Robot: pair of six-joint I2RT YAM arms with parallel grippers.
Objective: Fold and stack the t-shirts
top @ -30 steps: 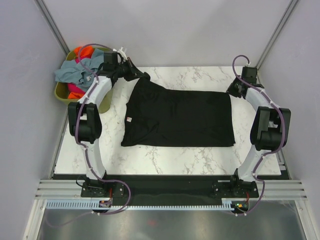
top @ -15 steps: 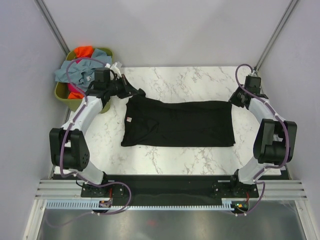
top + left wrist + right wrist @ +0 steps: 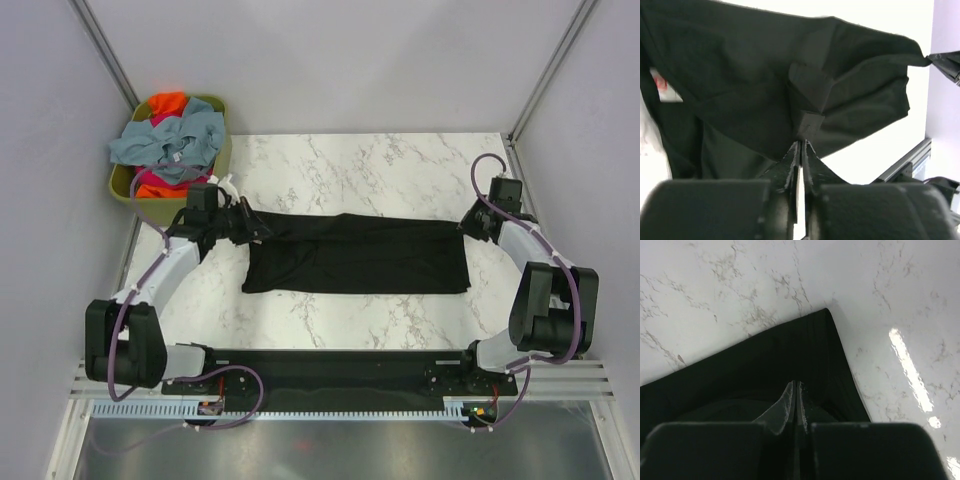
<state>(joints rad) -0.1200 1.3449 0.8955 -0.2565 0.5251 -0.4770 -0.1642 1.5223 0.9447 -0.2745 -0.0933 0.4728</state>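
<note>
Pinching the shirt [image 3: 360, 262] by its far edge, left gripper [image 3: 257, 230] and right gripper [image 3: 464, 222] each clamped on one end. Lies long left to right, free hem on the near side of both.

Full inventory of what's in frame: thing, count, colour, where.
black t-shirt: 1, black, spread across the middle of the table, far edge lifted
white tag: 1, white with a red mark, on the black t-shirt's left end
grey-blue t-shirt: 1, grey-blue, on top in the basket
orange t-shirt: 1, orange, basket's far side
magenta-pink t-shirt: 1, magenta-pink, under the grey-blue one
basket: 1, olive green, beside the table's far-left corner
table: 1, white marble
left gripper: 1, black, shut on the black t-shirt
right gripper: 1, black, shut on its far-right corner
</note>
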